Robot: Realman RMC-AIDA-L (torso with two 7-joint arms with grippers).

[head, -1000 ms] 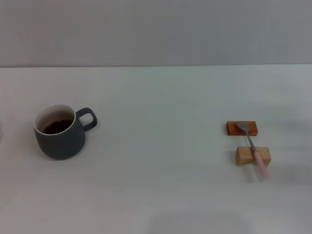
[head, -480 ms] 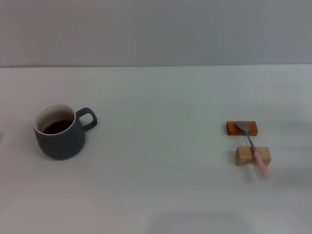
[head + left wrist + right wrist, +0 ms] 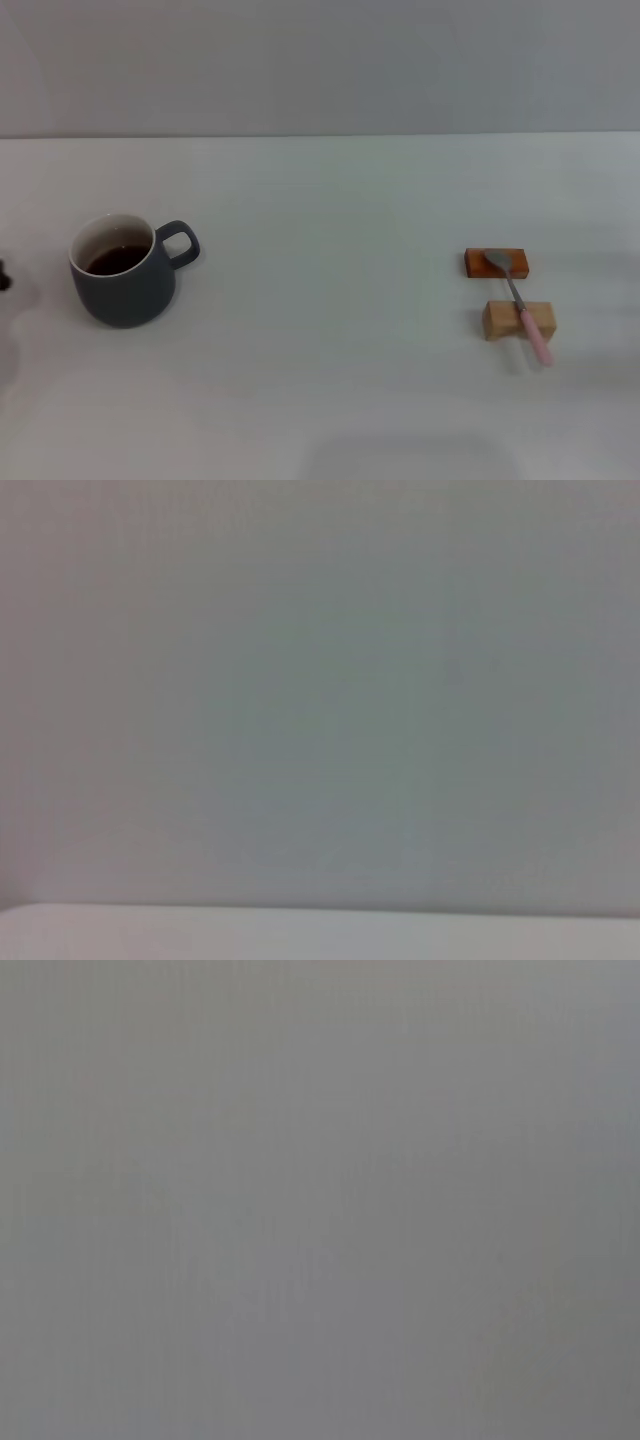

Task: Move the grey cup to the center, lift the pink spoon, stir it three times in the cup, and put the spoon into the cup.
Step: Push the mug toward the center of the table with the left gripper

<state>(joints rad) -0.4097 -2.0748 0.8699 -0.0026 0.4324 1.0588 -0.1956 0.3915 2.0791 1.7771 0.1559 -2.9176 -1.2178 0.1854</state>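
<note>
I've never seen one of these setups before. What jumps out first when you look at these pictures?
The eye goes first to the grey cup, standing on the left of the white table with dark liquid inside and its handle turned toward the middle. Over on the right, the pink spoon lies across two small wooden blocks, its metal bowl on the orange-brown block and its handle over the light wooden block.

Left hand (image 3: 3, 277) barely visible at left edge.

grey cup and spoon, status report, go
Left gripper just edging in at the table's left edge, fingers unreadable; right gripper out of view. Grey cup still far left, untouched. Pink spoon resting across two wooden blocks. Nothing between cup and center.
</note>
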